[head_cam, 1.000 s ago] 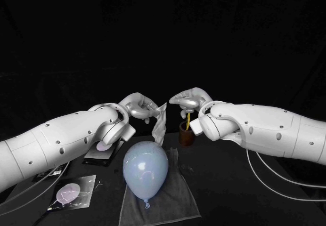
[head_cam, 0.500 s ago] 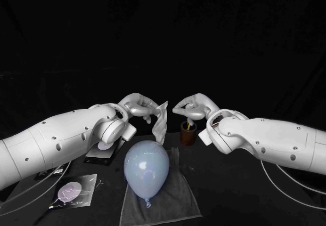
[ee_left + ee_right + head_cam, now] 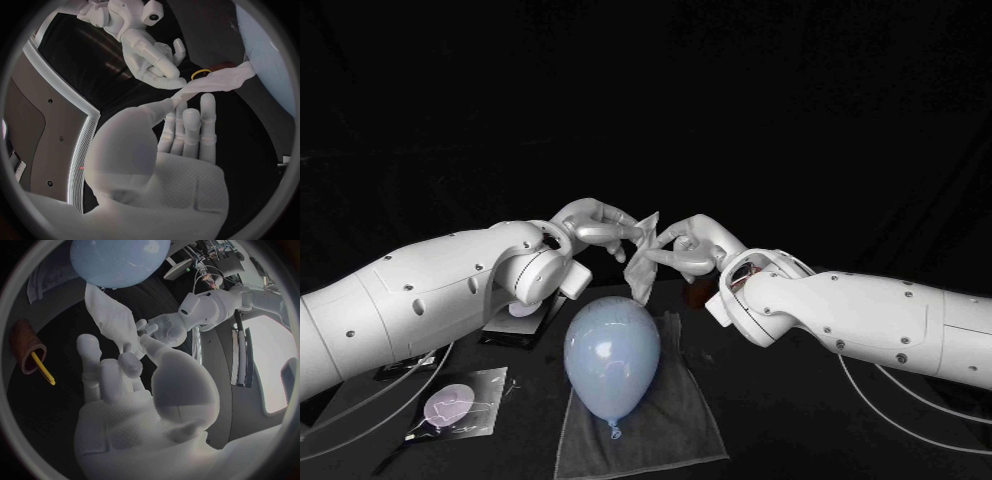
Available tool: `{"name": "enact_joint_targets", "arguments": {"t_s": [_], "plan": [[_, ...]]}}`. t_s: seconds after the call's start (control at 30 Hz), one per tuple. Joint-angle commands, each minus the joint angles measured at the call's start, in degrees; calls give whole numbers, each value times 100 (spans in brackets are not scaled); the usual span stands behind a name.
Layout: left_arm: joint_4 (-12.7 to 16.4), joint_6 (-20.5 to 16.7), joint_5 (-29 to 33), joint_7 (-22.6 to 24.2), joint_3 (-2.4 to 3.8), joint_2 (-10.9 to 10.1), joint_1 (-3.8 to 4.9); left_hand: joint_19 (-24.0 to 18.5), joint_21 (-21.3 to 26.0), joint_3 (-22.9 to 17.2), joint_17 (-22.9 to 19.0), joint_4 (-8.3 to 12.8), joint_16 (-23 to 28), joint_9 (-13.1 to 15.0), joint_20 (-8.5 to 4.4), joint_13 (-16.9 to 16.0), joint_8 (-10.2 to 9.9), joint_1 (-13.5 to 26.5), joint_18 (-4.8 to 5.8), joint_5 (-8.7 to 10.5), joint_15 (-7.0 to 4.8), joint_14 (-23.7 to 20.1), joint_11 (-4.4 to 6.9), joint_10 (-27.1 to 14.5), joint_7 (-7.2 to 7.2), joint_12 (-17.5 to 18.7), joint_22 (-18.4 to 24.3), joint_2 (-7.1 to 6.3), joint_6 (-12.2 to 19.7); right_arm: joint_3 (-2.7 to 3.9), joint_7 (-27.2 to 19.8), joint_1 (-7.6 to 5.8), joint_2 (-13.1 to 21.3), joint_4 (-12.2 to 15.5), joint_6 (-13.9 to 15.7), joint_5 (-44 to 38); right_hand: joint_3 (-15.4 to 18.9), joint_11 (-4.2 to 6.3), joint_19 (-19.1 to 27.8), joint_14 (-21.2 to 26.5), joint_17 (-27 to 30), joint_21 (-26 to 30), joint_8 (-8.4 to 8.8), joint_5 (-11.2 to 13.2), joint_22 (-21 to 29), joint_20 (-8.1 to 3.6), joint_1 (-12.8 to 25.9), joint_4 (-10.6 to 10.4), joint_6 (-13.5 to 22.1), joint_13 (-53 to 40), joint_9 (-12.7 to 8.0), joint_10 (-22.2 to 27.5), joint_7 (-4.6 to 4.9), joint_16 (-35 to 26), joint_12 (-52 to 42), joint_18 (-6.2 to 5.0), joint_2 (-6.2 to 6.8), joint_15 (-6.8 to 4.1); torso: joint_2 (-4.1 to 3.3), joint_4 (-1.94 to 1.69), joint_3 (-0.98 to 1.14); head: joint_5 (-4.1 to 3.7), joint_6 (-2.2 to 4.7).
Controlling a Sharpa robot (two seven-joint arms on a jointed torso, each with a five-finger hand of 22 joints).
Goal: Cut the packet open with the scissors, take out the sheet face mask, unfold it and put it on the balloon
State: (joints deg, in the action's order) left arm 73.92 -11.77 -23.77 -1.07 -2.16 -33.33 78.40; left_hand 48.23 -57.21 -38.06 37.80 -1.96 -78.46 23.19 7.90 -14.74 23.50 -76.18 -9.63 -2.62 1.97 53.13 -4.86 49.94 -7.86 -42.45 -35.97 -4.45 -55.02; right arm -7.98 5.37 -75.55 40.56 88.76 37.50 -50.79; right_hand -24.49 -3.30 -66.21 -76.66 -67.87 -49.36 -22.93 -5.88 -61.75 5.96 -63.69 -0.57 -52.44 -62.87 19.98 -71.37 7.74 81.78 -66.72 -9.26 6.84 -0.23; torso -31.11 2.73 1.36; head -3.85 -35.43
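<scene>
Left hand [image 3: 600, 232] pinches the top end of the white packet [image 3: 642, 262] between thumb and fingers, held up over the far end of the balloon [image 3: 610, 355]. The packet hangs tilted, its lower edge just above the balloon's rounded top; I cannot tell whether they touch. Right hand [image 3: 687, 250] has its fingertips on the packet's right edge, but whether they are closed on it I cannot tell.

The balloon lies lengthwise on a grey towel [image 3: 668, 425], knot toward the robot, with towel showing along both its sides. Bare table [image 3: 776, 400] lies to the right of the towel, under the right arm. To the left, a black box [image 3: 516, 335] sits near the towel's far corner and a dark card [image 3: 456, 410] lies near the front. In the right wrist view, the brown cup [image 3: 26, 347] stands with the scissors [image 3: 42, 369] in it, yellow handle up, apart from the hand.

A second ago the right hand was at the cup, over the yellow handle. It has since crossed to the packet. The left hand, packet and balloon have stayed put.
</scene>
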Motion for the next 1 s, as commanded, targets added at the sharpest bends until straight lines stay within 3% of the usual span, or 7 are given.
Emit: {"name": "enact_joint_targets", "arguments": {"t_s": [0.03, 0.27, 0.4, 0.63, 1.0], "plan": [[29, 42, 157, 27, 7, 10, 13, 75, 58, 30, -100, 36, 50, 483, -10, 217, -13, 48, -86, -19, 3, -15, -12, 244, -4, 378, 48, 27, 30, -4, 194, 11, -68, -58, 166, -356, 22, -1, -14, -15, 1, 27, 33, 21, 4, 0, 5, -48, 5, 6, -8, -18, 0, 10, -2, -3, 65, 8, 5, -7, -1, 5, 0], [38, -6, 152, -23, 6, 6, 13, 218, 119, 14, -151, 60, 97, 535, -48, 594, -68, 66, -90, -14, -27, 167, 9, 825, -11, 1128, 119, 50, 12, -6, 176, 19, -147, -86, 255, -383, 32, -1, -6, -10, 9, 43, 37, 26, 14, 1, -4, -53, 11, 7, -13, -16, 1, 8, -2, -6, 75, 9, -1, 1, -5, 17, -13], [44, 22, 151, -60, 6, 6, 12, 304, 152, -1, -159, 64, 139, 577, -69, 757, -96, 83, -90, -18, -49, 308, 8, 1145, -14, 1558, 159, 50, 0, -6, 245, 21, -203, -161, 219, -387, 173, -48, 108, 94, 143, 242, 106, 45, 144, 27, -35, -165, 134, 152, -73, 131, 52, -41, 117, -34, 150, 47, 4, 0, -3, 14, -9], [67, 90, 151, -89, 6, 10, 12, 412, 171, -20, -52, 44, 142, 638, -101, 856, -110, 110, -94, -17, -79, 550, 42, 1486, -15, 1866, 194, 62, -7, -6, 245, 21, -286, -257, 169, -329, 483, -125, 217, 265, 310, 425, 170, 181, 256, 95, -99, -401, 327, 335, -145, 376, 129, -78, 232, -60, 222, 119, 0, 0, -1, 19, -11], [63, 70, 175, -52, 6, 21, 11, 489, 224, -57, -184, -11, 237, 720, -116, 964, -126, 146, -91, -18, -85, 592, 41, 1686, -14, 2255, 245, 85, 17, -6, 170, 22, -329, -279, 105, -255, 757, -137, 238, 317, 345, 467, 113, 223, 277, 121, -277, -567, 338, 366, -162, 444, 132, -48, 185, -71, 227, 136, 3, 3, -1, 18, -13]]}}
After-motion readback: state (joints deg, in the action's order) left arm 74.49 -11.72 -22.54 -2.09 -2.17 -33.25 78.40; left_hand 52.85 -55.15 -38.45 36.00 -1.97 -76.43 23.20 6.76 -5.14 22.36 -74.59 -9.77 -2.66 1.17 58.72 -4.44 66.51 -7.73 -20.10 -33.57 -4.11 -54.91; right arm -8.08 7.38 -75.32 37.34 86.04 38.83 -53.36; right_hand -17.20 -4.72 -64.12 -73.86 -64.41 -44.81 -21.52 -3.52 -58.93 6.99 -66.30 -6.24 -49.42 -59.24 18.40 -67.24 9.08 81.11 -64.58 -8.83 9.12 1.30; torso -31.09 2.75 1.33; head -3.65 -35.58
